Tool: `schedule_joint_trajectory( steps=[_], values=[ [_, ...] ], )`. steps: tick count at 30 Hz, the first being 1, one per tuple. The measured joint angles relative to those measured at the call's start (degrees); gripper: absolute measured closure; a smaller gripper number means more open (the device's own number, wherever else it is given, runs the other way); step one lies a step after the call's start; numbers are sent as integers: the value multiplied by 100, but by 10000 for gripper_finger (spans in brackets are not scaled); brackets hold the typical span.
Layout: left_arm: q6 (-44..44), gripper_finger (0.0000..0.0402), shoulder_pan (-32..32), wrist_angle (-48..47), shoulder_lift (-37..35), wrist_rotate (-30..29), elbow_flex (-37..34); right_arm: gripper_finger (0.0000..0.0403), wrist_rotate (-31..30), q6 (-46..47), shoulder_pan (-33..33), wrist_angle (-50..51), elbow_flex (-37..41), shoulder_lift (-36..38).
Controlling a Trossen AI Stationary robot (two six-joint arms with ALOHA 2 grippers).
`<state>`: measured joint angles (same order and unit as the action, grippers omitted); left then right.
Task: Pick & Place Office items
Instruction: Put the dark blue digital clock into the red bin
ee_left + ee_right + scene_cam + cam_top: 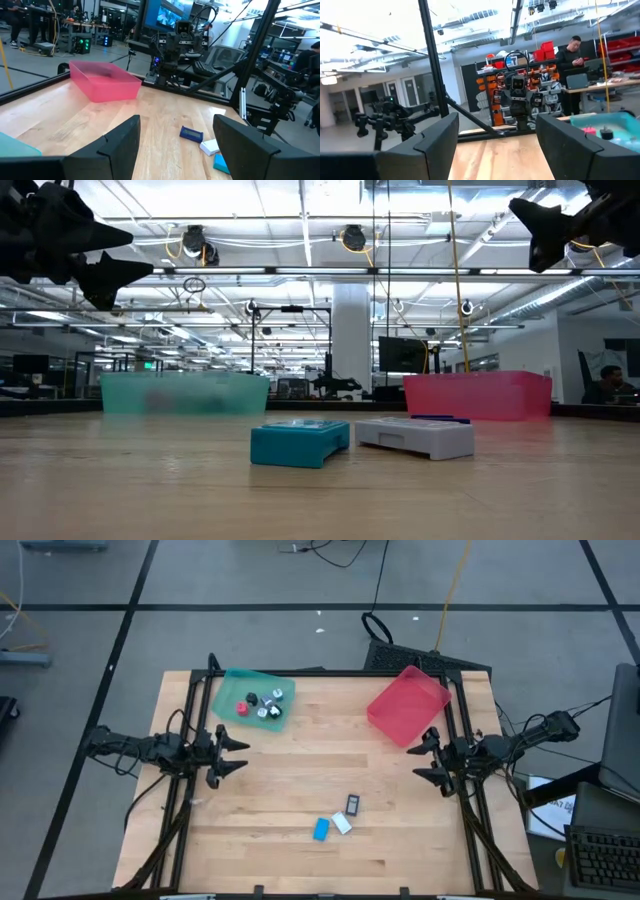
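Note:
Three office items lie loose on the wooden table near its front middle: a bright blue block (321,829), a white block (342,823) and a dark blue block (352,805). Several more small pieces, red, black and white among them, lie in the teal tray (232,685) at the far left. The red tray (408,705) stands at the far right. My left gripper (240,752) hovers open at the table's left edge, pointing level across the table. My right gripper (424,760) hovers open at the right edge. Both are well above the wood and far from the blocks.
Black frame rails run along the table's left, right and far edges. Bare wood lies between the two trays and around the three loose blocks (298,442). A person (572,55) stands in the room beyond the table.

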<state>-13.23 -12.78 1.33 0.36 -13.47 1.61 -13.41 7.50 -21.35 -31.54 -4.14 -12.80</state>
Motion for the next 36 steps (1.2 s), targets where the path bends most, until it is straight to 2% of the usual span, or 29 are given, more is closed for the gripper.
schedule_joint_trajectory(
  steps=[5,8,11,14,17,19,21,24,26,28,30,36],
  values=[
    [-2,149,0,5,0,0,0,151,-94,25,-1,-26,0,-11],
    [-2,148,0,8,0,0,0,151,-589,-135,-1,-74,0,-11],
    [-4,149,0,11,0,-1,0,151,-889,207,-1,112,0,-96],
    [-4,149,0,17,0,0,0,151,-569,675,1,-147,0,-463],
    [-11,149,0,17,0,0,0,151,69,989,-58,-1131,0,-1186],
    [-17,148,0,19,0,0,0,151,234,1002,-208,-1921,-14,-1865],
    [-17,149,-1,19,0,0,0,151,120,852,-392,-2397,-120,-2619],
    [-17,149,0,20,0,0,0,151,-565,567,-648,-2582,-604,-3820],
    [-15,148,-1,22,0,2,0,148,-1168,418,-722,-2423,-1046,-4611],
    [-15,149,-1,25,0,1,0,138,-1505,384,-725,-1936,-1525,-5363],
    [-13,148,0,23,0,3,0,123,-1662,447,-725,-1205,-2074,-6006],
    [-4,149,0,27,0,2,0,77,-1633,1093,-701,1652,-3657,-7484]
  ],
)
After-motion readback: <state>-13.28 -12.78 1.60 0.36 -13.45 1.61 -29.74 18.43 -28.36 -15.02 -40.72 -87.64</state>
